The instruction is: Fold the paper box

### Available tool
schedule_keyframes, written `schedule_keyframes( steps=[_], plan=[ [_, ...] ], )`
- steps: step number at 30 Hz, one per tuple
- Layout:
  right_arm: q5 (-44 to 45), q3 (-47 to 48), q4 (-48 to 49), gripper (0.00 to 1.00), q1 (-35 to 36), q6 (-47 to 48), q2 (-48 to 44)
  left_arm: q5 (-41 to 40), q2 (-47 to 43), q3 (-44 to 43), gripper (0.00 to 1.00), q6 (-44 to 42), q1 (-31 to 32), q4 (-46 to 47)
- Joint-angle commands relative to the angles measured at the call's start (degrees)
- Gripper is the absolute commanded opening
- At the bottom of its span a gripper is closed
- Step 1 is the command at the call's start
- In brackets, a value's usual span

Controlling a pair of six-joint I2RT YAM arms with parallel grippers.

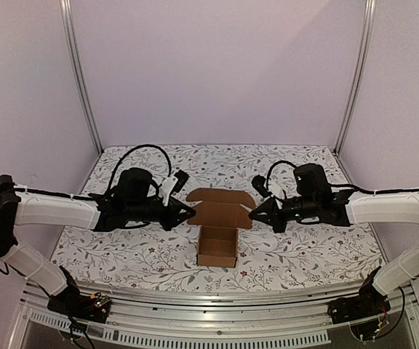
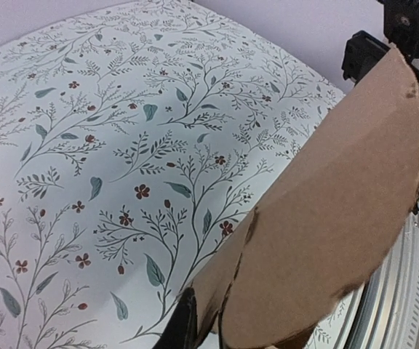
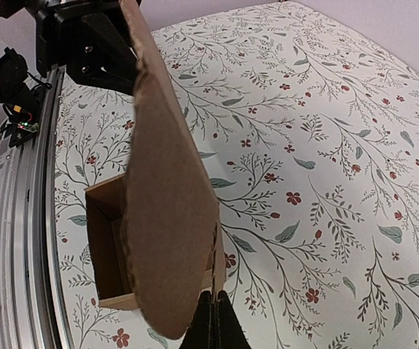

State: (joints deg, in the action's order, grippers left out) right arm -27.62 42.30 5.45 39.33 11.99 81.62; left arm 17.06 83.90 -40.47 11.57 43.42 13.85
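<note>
One white tablecloth [image 1: 304, 247], printed with grey-green sprigs and small red flowers, covers the table. A ribbed aluminium rail [image 1: 217, 304] runs along the near edge. Black-and-white left arm [image 1: 57, 211] and right arm [image 1: 384, 207] reach inward from either side.

Plain brown cardboard paper box [image 1: 218, 218] sits mid-table between them, part folded. It has an open square tray at the near end, mouth up, and a lid panel with rounded side ears at the far end. Its long axis runs near-to-far, with the lid end toward the back wall.

Left gripper [image 1: 188, 212] is pinched closed on the left ear and right gripper [image 1: 254, 213] on the right ear, tips facing across the lid.

Left wrist view: the ear [image 2: 326, 218] fills the lower right, rising from beside one dark finger [image 2: 184, 327].

Right wrist view: the ear [image 3: 166, 218] is nearly edge-on and upright, the tray [image 3: 108, 240] is behind it on the cloth, and a dark finger [image 3: 213, 327] is at the ear's base.
</note>
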Motion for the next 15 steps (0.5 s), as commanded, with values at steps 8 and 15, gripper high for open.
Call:
schedule_keyframes(
  steps=[8,15],
  plan=[
    [4.4,-0.4,-0.1,0.00,2.7,-1.7,-0.3,-0.4,-2.9,-1.1,0.00,0.3,-0.2,-2.6],
    [16.6,0.9,-0.8,0.00,10.4,-5.6,-2.0,-4.9,-2.7,-2.3,0.00,2.0,2.8,-4.0]
  ],
)
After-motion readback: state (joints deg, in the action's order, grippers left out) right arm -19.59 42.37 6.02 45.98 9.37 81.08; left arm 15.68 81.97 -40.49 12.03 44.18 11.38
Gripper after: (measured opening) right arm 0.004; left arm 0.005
